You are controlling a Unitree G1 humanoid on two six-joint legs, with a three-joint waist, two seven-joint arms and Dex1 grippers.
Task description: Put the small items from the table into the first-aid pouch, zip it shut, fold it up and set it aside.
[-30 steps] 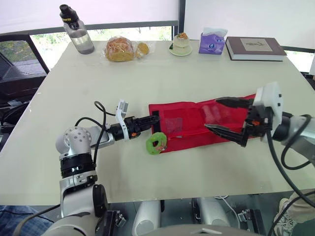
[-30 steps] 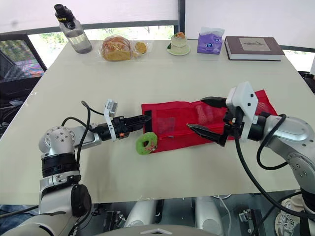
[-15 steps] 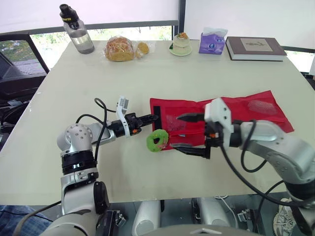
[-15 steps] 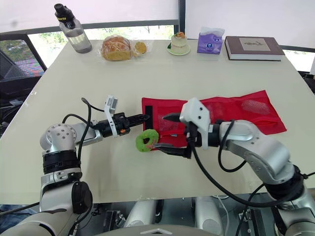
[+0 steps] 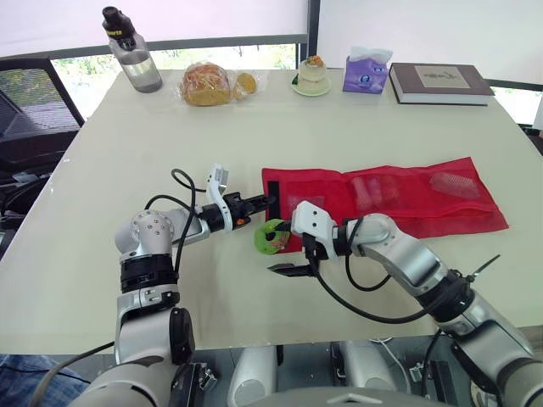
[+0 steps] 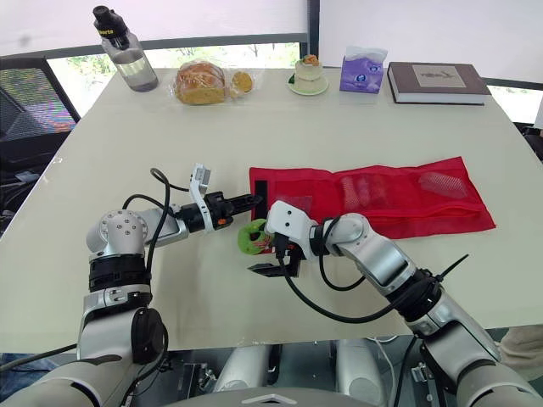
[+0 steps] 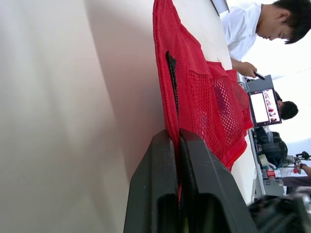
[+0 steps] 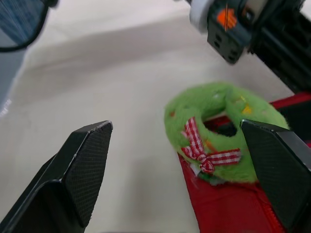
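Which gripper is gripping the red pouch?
The left gripper, jaws shut on the red pouch; the right gripper hangs open by the green ring.

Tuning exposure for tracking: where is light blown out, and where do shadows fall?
Left wrist view: the background behind the person is blown out white; the first-aid pouch throws a dark band on the table. Right wrist view: a soft shadow band crosses the table beyond the green plush ring. Left eye view: the window blind above the table glares white.
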